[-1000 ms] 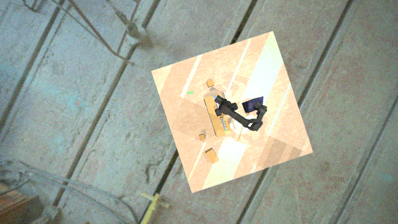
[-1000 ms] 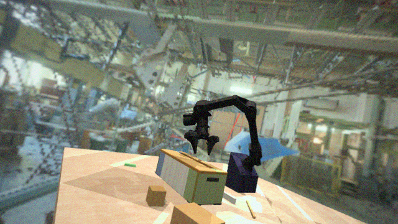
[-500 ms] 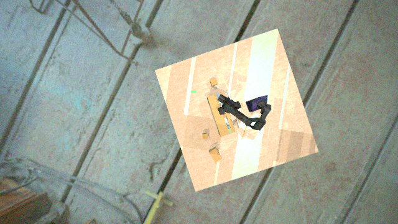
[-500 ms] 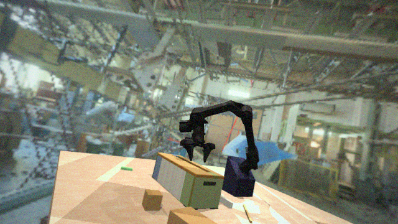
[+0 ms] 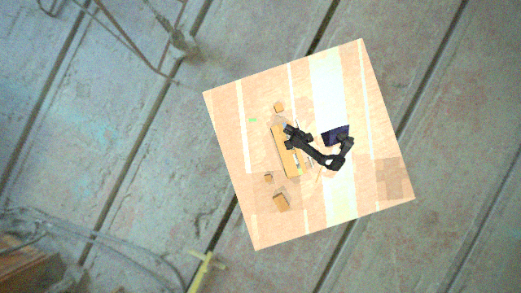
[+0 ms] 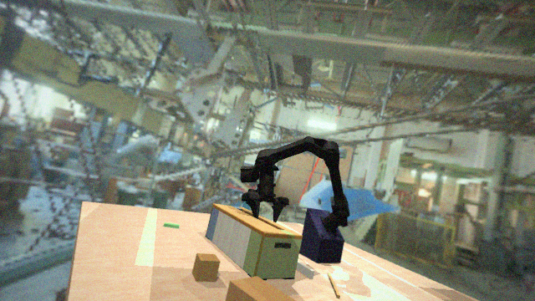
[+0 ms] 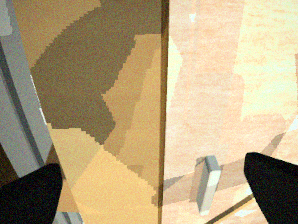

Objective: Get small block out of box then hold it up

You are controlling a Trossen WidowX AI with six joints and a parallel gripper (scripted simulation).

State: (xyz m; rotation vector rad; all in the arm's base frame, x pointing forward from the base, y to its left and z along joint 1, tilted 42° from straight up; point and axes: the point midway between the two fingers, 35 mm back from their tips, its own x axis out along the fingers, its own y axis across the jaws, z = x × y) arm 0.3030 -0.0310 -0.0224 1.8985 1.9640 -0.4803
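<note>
The box [image 5: 285, 159] [image 6: 271, 261] [image 7: 125, 192] stands upright, with an orange-yellow top, a green end with a dark slit, and a blue far end. A long slot runs along its top; part of it shows at the left edge of the wrist view. My gripper [image 5: 299, 141] [image 6: 266, 219] [image 7: 154, 169] is open and empty, pointing down close above the box's top. In the wrist view its left finger is over the slot side of the top and its right finger over the table beyond the box's edge. The small block cannot be made out; the box's interior is mostly hidden.
Loose wooden blocks [image 5: 278, 107] [image 5: 268, 177] [image 5: 281, 202] [image 6: 206, 268] stand around the box. A grey bar [image 7: 209, 185] and a thin stick [image 5: 318, 174] [image 6: 333, 285] lie on the arm's side. A green piece [image 5: 252, 120] [image 6: 171, 225] lies beyond it. The arm's dark blue pedestal [image 5: 335, 135] [image 6: 319, 240] stands nearby.
</note>
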